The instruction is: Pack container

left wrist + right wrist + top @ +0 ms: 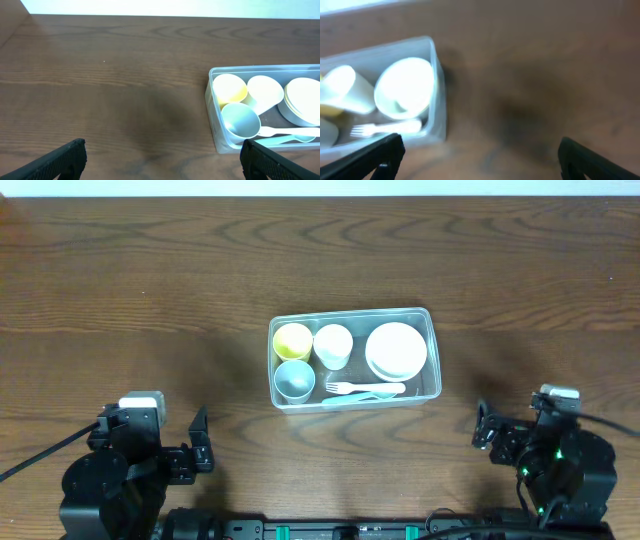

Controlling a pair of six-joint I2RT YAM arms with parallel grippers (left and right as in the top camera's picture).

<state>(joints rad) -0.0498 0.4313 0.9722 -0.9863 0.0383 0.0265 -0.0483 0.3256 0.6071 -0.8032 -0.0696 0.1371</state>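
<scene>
The clear plastic container sits at the middle of the table. Inside it are a yellow cup, a white cup, a grey-blue cup, stacked white bowls and a white fork. The container also shows in the left wrist view and, blurred, in the right wrist view. My left gripper is open and empty near the front left. My right gripper is open and empty near the front right. Both are well clear of the container.
The brown wooden table stretches around the container. The arm bases stand at the front edge, the left one and the right one.
</scene>
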